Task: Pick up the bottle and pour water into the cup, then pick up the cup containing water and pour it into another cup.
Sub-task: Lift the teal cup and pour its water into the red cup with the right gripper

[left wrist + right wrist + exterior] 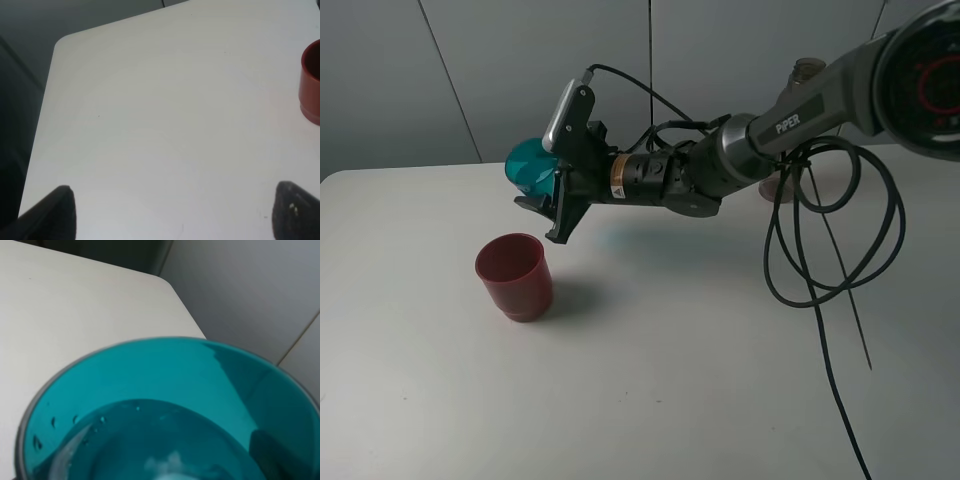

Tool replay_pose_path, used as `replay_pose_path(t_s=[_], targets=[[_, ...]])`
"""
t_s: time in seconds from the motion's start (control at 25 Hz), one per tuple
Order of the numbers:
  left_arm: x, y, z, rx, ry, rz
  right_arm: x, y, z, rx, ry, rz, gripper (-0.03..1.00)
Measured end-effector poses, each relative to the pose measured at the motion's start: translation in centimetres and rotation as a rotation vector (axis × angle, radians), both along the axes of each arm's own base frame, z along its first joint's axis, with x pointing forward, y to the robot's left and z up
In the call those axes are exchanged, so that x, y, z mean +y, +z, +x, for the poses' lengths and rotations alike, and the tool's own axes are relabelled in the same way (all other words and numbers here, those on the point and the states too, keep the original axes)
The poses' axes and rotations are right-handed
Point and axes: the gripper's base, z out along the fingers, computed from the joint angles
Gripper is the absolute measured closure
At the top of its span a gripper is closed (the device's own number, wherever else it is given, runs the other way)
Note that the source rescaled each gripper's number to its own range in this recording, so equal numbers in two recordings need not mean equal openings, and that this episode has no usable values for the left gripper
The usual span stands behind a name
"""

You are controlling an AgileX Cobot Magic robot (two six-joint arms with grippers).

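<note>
The right fingers (563, 212) grip the teal cup (528, 166), tilted in the air with water (150, 440) inside, the red cup (515, 272) stands lower, near it, on the counter's (720, 390) left half, and the left fingers (55, 212) stand open.

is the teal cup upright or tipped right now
Tipped. The teal cup sits tilted well off upright in the right gripper, raised above the table; the wrist view shows water inside.

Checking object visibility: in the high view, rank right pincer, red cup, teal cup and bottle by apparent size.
1. Right pincer.
2. Red cup.
3. Teal cup, partly hidden by the pincer.
Bottle: mostly behind the arm, so unranked.
</note>
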Motion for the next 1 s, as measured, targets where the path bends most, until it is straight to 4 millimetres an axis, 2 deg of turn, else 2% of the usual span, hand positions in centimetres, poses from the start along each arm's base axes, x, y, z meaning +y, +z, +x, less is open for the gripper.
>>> replay_pose_path(t_s=[0.64, 1.0], targets=[[0.0, 0.0, 0.0, 0.0, 0.0, 0.0, 0.7, 0.1, -0.7, -0.24, 0.101, -0.1, 0.93], [0.0, 0.0, 0.0, 0.0, 0.0, 0.0, 1.9, 0.2, -1.8, -0.367, 0.174, -0.139, 0.93]])
